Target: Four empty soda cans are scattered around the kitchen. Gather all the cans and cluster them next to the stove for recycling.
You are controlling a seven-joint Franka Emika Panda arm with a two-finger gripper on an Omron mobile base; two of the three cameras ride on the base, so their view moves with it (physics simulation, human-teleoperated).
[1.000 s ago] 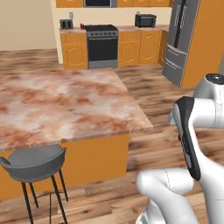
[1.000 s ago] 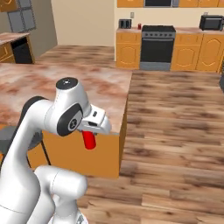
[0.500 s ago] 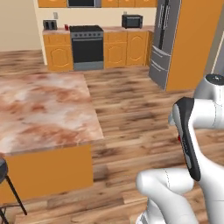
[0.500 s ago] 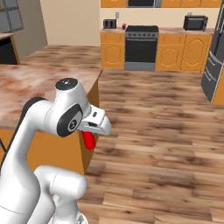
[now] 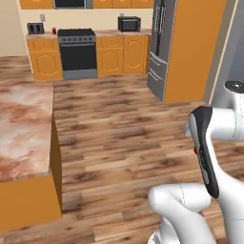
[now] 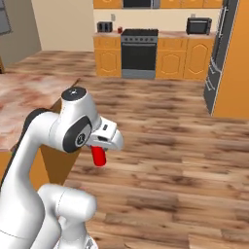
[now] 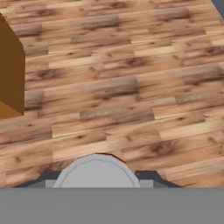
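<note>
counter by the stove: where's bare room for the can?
Left of the stove: crowded, toaster and a red can sit there. Right of it, bare counter runs up to the microwave. The claw carries a red soda can.

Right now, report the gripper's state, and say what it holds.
Gripper: shut on a red soda can, carried above the wood floor.
</note>
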